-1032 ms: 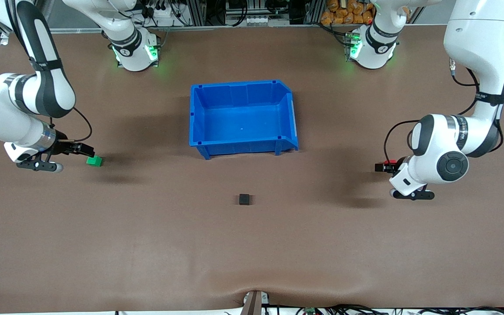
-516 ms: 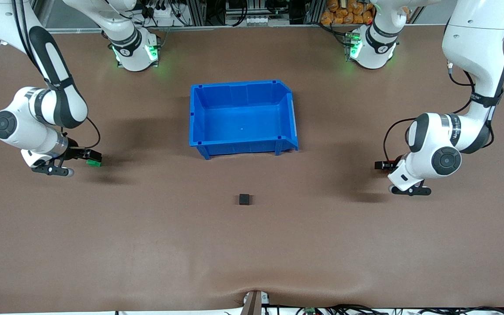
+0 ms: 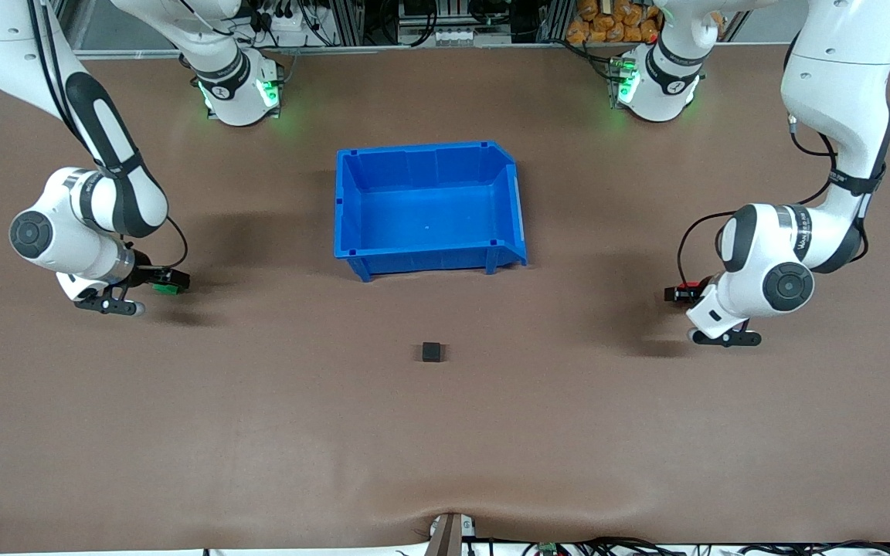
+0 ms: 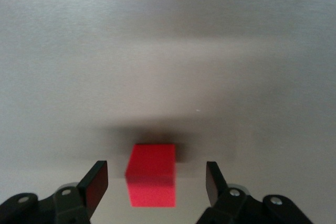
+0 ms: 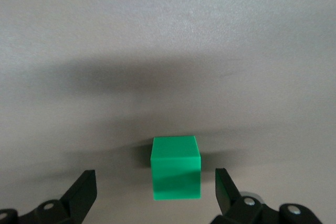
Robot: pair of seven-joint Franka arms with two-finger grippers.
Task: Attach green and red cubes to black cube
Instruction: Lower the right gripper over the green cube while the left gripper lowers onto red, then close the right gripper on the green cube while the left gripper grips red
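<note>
Cubes, three of equal size, entered here after the larger fittings that surround them.

Worktop (image 3: 445, 432): brown mat, carrying everything below.

Blue bin (image 3: 429, 205): we find it at the middle, farther from the front camera than the black cube, nothing visible inside.

Left tool (image 4: 155, 182): low at the left arm's end of the worktop. We see its fingers (image 4: 95, 182) standing wide on either side of the red cube, with a clear gap on both flanks; nothing is gripped yet.

Right tool (image 5: 153, 187): low at the right arm's end. We see it equally wide, straddling the green cube with space on each side and holding nothing.

Red cube (image 4: 151, 174): resting on the worktop between the left fingers, roughly centred.

Green cube (image 5: 176, 167): resting on the worktop between the right fingers, slightly nearer one finger than the other.

Black cube (image 3: 432, 352): alone at mid-worktop, nearer the front camera than the bin, well apart from both other cubes.

Step in hand, as we judge it: seizing the coloured cubes. We advise closing squarely on opposite flat faces, with the fingers low enough to catch the cube's body, so that neither cube twists and the face meant for the black cube stays free.
</note>
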